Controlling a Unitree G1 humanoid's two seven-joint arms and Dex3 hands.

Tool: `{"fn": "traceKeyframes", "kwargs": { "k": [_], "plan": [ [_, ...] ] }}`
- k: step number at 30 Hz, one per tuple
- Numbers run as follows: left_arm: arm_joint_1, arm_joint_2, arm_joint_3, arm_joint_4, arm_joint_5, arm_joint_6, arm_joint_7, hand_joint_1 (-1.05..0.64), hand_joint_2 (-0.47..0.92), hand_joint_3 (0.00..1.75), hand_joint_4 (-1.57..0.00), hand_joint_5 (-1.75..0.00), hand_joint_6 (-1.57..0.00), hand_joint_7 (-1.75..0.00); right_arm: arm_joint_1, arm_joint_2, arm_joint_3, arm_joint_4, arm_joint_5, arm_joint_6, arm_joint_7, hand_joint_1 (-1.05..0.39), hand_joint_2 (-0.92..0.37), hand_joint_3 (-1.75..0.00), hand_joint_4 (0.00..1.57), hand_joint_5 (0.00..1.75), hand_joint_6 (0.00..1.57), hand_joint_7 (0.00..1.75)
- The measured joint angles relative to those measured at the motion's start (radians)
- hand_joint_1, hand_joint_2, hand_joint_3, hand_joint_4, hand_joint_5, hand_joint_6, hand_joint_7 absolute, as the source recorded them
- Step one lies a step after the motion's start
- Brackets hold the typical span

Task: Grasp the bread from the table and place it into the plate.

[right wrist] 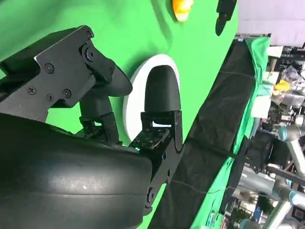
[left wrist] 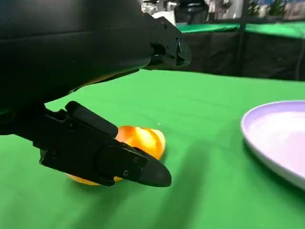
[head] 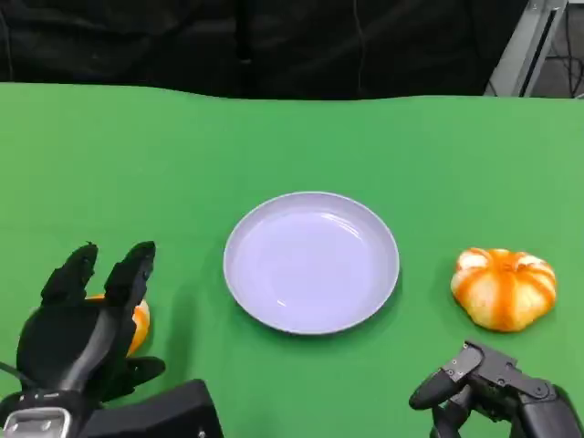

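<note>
While the green counter (head: 292, 137) carries the empty lavender plate (head: 311, 262) centre-stage, the left robot hand (head: 87, 319) hovers spread over the bread (left wrist: 138, 142), gripping nothing; soft and light, I'd cup its sides gently.

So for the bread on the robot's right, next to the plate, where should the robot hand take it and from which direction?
Probably from above, across the bread's rounded middle. It is a low, ridged dome lying flat on the green table, apart from the plate, so its sides are free for fingers to close around. The right robot hand sits just nearer the robot than it, holding nothing.
</note>
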State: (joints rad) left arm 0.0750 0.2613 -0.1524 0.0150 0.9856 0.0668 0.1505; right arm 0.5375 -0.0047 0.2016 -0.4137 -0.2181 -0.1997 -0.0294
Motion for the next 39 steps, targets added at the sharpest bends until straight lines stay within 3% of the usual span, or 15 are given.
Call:
{"fn": "traceKeyframes", "kwargs": {
  "k": [9,11,16,24,25,26,31,32,33,34,36,37,39],
  "plan": [
    [-0.04,0.043,-0.068,-0.018,0.051,0.162,-0.149,-0.67,0.92,0.2,0.0,0.0,-0.04,0.0,-0.006,0.004,0.008,0.0,-0.003,0.004,-0.009,0.01,-0.49,-1.21,0.63,1.65,0.71,1.32],
    [-0.052,0.047,-0.082,-0.015,0.054,0.186,-0.172,-0.65,0.92,0.1,-0.03,-0.02,-0.1,-0.02,-0.005,0.005,0.009,-0.001,-0.003,0.006,-0.011,0.02,-0.48,-1.23,0.62,1.67,0.71,1.35],
    [-0.251,0.042,-0.133,0.246,0.071,0.379,-0.356,-0.67,0.92,0.04,-0.08,-0.04,-0.15,-0.03,-0.011,0.016,0.027,-0.006,-0.002,0.031,-0.015,0.02,-0.48,-1.23,0.61,1.69,0.69,1.36],
    [-0.395,0.028,-0.202,0.461,0.034,0.441,-0.326,-0.69,0.92,0.05,-0.12,-0.06,-0.18,-0.03,-0.011,0.02,0.035,-0.009,-0.002,0.039,-0.016,0.02,-0.48,-1.22,0.61,1.69,0.69,1.36],
    [-0.412,0.028,-0.207,0.491,0.025,0.438,-0.32,-0.64,0.92,0.08,-0.28,-0.15,-0.28,-0.07,-0.012,0.02,0.036,-0.01,-0.002,0.039,-0.016,0.01,-0.48,-1.22,0.61,1.68,0.69,1.36],
    [-0.428,0.028,-0.214,0.52,0.018,0.434,-0.312,-0.63,0.92,0.1,-0.34,-0.19,-0.32,-0.09,-0.011,0.02,0.036,-0.01,-0.002,0.039,-0.017,0.01,-0.48,-1.21,0.61,1.68,0.69,1.36],
    [-0.467,0.035,-0.248,0.588,-0.016,0.416,-0.285,-0.61,0.92,0.11,-0.4,-0.22,-0.36,-0.1,-0.009,0.02,0.039,-0.01,-0.002,0.039,-0.018,0.01,-0.49,-1.2,0.62,1.68,0.69,1.35],
    [-0.47,0.036,-0.252,0.592,-0.021,0.416,-0.282,-0.58,0.92,0.13,-0.5,-0.45,-0.44,-0.13,-0.009,0.02,0.039,-0.011,-0.002,0.039,-0.018,0.01,-0.49,-1.2,0.62,1.68,0.69,1.35],
    [-0.472,0.038,-0.257,0.594,-0.028,0.416,-0.278,-0.5,0.92,0.25,-0.61,-1.07,-0.61,-0.21,-0.009,0.02,0.039,-0.011,-0.002,0.039,-0.018,0.01,-0.49,-1.19,0.62,1.68,0.69,1.35],
    [-0.468,0.042,-0.254,0.585,-0.044,0.398,-0.267,-0.47,0.92,0.29,-0.67,-1.47,-0.76,-0.29,-0.01,0.02,0.038,-0.011,-0.002,0.039,-0.018,0.01,-0.49,-1.19,0.62,1.68,0.69,1.35],
    [-0.438,0.066,-0.237,0.555,-0.09,0.333,-0.225,-0.46,0.92,0.3,-0.69,-1.67,-0.8,-0.31,-0.011,0.019,0.036,-0.01,-0.001,0.039,-0.018,0.01,-0.49,-1.19,0.62,1.67,0.69,1.35],
    [-0.426,0.075,-0.234,0.544,-0.105,0.309,-0.205,-0.45,0.92,0.32,-0.65,-1.63,-0.78,-0.29,-0.012,0.019,0.034,-0.009,-0.001,0.039,-0.018,0.01,-0.49,-1.2,0.62,1.67,0.69,1.35],
    [-0.418,0.083,-0.233,0.531,-0.127,0.295,-0.192,-0.44,0.92,0.32,-0.68,-1.7,-0.83,-0.31,-0.018,0.018,0.033,-0.009,-0.001,0.039,-0.018,0.03,-0.47,-1.24,0.63,1.66,0.7,1.34]
  ]
}}
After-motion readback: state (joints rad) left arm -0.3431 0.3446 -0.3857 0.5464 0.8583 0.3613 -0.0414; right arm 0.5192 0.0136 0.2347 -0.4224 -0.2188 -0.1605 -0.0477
